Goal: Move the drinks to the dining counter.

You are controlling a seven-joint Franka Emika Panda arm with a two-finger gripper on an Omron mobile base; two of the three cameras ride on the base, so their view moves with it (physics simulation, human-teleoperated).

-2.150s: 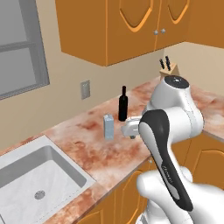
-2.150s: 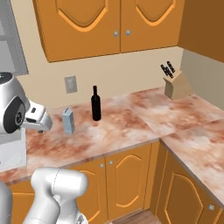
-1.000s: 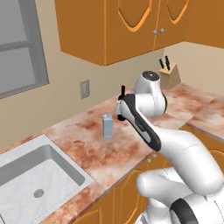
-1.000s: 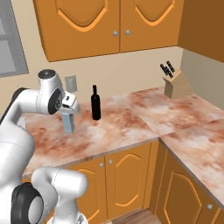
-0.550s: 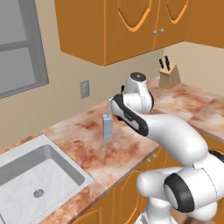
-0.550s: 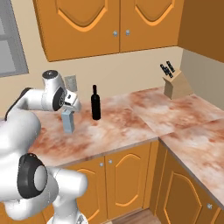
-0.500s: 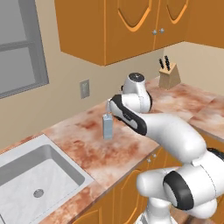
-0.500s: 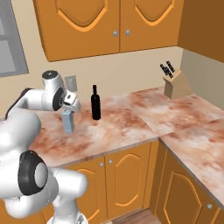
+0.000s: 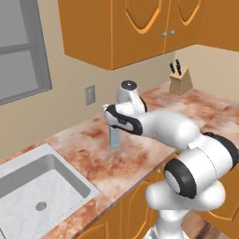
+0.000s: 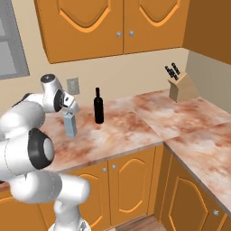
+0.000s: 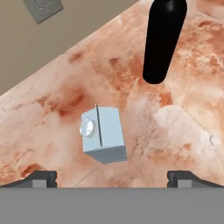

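Above the marble worktop (image 11: 183, 127) the gripper (image 11: 112, 176) hangs with its jaws spread wide and empty; a grey-blue gable-top carton (image 11: 103, 134) stands upright below them; the black bottle (image 11: 162, 41) stands near it, apart, towards the wall.

No text, label, brand, number or sign can be read anywhere. The carton (image 11: 103, 134) has plain grey-blue faces, the black bottle (image 11: 163, 39) carries no label, and the wall outlet (image 11: 43, 8), the cabinet doors (image 10: 106, 23) and the knife block (image 10: 179, 88) are all unmarked.
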